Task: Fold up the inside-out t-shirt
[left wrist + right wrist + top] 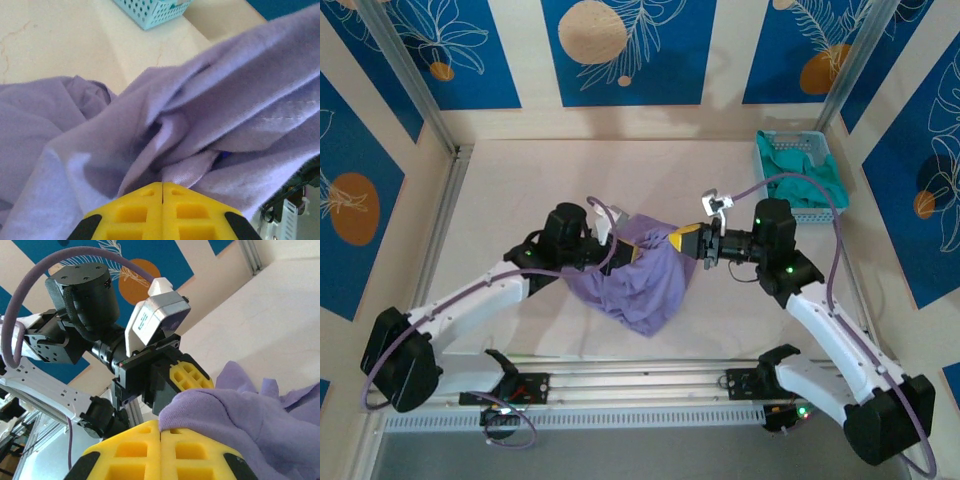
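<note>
The inside-out t-shirt is lavender and hangs bunched between my two grippers above the middle of the table, its lower part drooping toward the near edge. My left gripper is shut on a fold at the shirt's left top. In the left wrist view its yellow fingertips meet with a fold of the shirt pinched at their tip. My right gripper is shut on the shirt's right top. In the right wrist view its tips clamp an edge of the shirt, with the left gripper's yellow finger close behind.
A teal basket stands at the back right with a teal-green garment spilling over it; its corner also shows in the left wrist view. Metal frame posts stand at the table's corners, and a rail runs along the near edge.
</note>
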`<control>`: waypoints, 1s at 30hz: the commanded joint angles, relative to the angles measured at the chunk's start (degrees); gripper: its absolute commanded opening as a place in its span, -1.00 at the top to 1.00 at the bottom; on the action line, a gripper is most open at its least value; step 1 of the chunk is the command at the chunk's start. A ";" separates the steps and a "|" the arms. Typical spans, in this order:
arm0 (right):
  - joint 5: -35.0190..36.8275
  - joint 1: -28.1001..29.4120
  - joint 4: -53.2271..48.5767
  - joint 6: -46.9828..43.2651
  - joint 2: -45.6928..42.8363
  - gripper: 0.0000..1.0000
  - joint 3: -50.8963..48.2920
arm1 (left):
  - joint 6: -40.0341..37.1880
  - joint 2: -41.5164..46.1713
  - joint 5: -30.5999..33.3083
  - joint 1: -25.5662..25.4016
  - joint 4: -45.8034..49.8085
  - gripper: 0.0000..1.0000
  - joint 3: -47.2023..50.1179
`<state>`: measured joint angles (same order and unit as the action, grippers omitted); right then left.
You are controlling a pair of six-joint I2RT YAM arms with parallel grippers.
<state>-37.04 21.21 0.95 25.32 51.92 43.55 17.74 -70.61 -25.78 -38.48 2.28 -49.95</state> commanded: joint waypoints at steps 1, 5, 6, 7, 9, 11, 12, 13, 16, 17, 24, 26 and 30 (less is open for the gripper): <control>2.08 -0.38 2.51 -1.50 -3.53 1.00 -2.62 | 6.03 5.74 -2.62 2.75 -9.64 1.00 2.50; 7.26 0.01 2.23 -2.23 -5.66 1.00 -5.20 | 10.58 12.04 -4.91 4.81 -20.13 1.00 6.78; 8.76 0.41 1.62 -2.63 -5.90 1.00 -5.63 | 10.89 13.40 -5.61 5.12 -22.23 1.00 7.81; 9.92 1.15 1.36 -3.01 -5.97 1.00 -6.19 | 10.72 14.48 -6.22 5.16 -24.00 1.00 8.79; 11.55 2.79 1.86 -3.21 -5.72 1.00 -7.31 | 10.20 15.77 -7.72 5.17 -26.74 1.00 10.17; 13.44 4.94 1.21 -4.43 -4.90 0.97 -7.89 | 9.78 16.62 -9.02 5.26 -29.44 1.00 11.28; 15.37 6.17 0.04 -5.17 -4.34 0.93 -8.07 | 9.46 17.04 -9.77 5.33 -31.01 1.00 11.81; 17.76 7.39 -1.27 -5.68 -3.95 0.82 -8.27 | 8.89 17.48 -10.58 5.40 -32.22 1.00 12.19; 25.27 10.21 -6.52 -7.49 -3.60 0.52 -7.96 | 6.14 18.19 -12.02 5.55 -32.85 1.00 12.68; 27.33 10.96 -8.25 -8.64 -3.87 0.41 -7.49 | 5.11 18.18 -12.60 5.54 -32.30 1.00 12.69; 44.67 17.98 -16.20 -18.76 -7.28 0.00 -2.86 | 0.19 17.78 -15.44 5.59 -27.68 1.00 11.99; 48.83 20.11 -16.89 -21.29 -7.08 -0.03 -2.02 | -0.51 17.80 -15.44 5.52 -26.50 1.00 11.77; 54.31 23.73 -16.36 -24.68 -5.43 -0.07 -0.43 | -0.97 17.64 -15.70 5.55 -24.93 1.00 11.13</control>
<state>9.56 43.13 -14.22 5.78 45.87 40.91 18.90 -53.52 -39.44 -33.47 -23.46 -37.76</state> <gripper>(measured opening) 0.533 0.046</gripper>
